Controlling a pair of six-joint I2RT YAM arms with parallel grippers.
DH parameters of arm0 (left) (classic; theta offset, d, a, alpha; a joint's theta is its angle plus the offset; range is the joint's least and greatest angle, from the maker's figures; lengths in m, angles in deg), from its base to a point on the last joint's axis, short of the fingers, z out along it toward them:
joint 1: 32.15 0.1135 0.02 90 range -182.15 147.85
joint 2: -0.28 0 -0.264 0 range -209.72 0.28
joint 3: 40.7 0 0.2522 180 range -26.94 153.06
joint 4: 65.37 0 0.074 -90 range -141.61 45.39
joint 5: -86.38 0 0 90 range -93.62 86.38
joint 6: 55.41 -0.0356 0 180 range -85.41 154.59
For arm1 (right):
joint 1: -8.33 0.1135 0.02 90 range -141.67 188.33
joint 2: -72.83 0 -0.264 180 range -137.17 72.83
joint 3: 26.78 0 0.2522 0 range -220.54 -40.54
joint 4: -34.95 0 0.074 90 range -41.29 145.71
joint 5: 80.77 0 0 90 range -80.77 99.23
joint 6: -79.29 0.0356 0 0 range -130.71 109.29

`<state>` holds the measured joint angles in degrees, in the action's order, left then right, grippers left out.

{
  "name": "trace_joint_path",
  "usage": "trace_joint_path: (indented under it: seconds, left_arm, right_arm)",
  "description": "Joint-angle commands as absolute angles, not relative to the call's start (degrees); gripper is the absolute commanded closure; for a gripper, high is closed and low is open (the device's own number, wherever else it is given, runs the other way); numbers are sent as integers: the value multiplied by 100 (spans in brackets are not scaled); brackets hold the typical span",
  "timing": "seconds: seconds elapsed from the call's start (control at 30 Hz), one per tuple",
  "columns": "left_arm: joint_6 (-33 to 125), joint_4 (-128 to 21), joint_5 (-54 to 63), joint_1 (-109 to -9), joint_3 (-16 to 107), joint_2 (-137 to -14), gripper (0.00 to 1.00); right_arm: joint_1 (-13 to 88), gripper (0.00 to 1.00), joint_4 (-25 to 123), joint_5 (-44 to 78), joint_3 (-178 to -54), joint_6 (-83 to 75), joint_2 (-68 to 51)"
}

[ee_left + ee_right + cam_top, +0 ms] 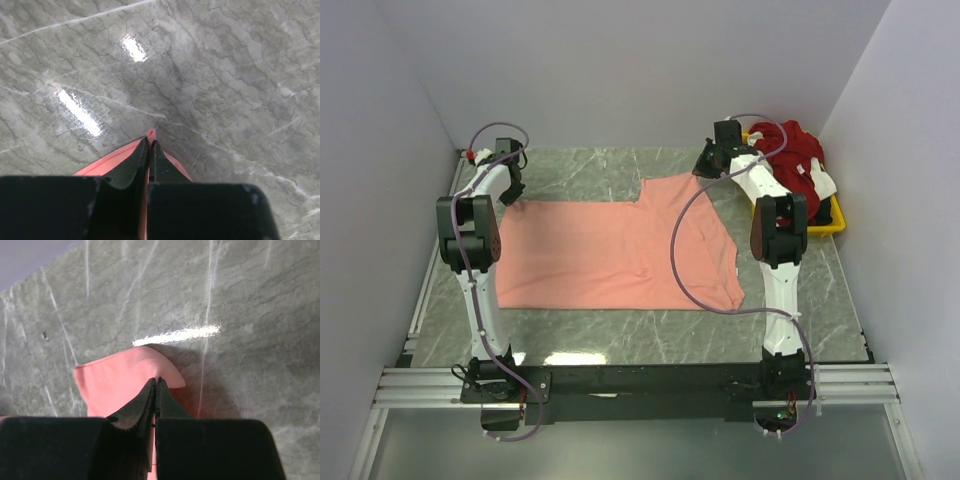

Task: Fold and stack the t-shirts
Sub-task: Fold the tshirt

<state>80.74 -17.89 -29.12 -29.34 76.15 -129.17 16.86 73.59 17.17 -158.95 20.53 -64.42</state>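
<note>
A salmon-pink t-shirt (610, 250) lies spread flat across the middle of the marble table (580, 165). My left gripper (510, 190) is at its far left corner, shut on that corner; in the left wrist view a tip of pink cloth (150, 133) pokes out between the closed fingers. My right gripper (708, 168) is at the shirt's far right corner, shut on the cloth; the right wrist view shows the pink corner (120, 372) pinched and slightly raised. A dark red t-shirt with white parts (790, 150) is heaped in the yellow tray (830, 226) at the far right.
The yellow tray stands against the right wall behind my right arm. Grey walls close in the table at the left, back and right. Bare marble shows behind the shirt and along the near edge (620, 340).
</note>
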Motion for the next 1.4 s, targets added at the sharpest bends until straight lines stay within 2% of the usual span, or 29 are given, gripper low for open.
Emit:
trace_joint_path:
  seconds: [0.0, 0.67, 1.13, 1.23, 1.37]
  left_arm:
    - [8011, -1768, -2859, -2916, 7756, -12470, 99]
    - [7774, -1830, -2543, -2653, 8037, -12294, 99]
    - [7572, -1882, -2226, -2538, 8477, -12567, 99]
    - [7607, -1970, -2182, -2538, 8363, -12462, 99]
    - [7686, -2023, -2243, -2538, 8082, -12251, 99]
  right_arm:
    - [1650, 100, 7068, 1565, -15753, 1829, -5840]
    - [1562, 100, 6840, 1433, -14654, 1583, -4890]
    - [1536, 100, 7420, 1406, -15664, 1363, -5312]
    - [1545, 100, 7271, 1459, -15340, 1407, -5075]
    - [1553, 100, 6894, 1503, -14315, 1530, -4452]
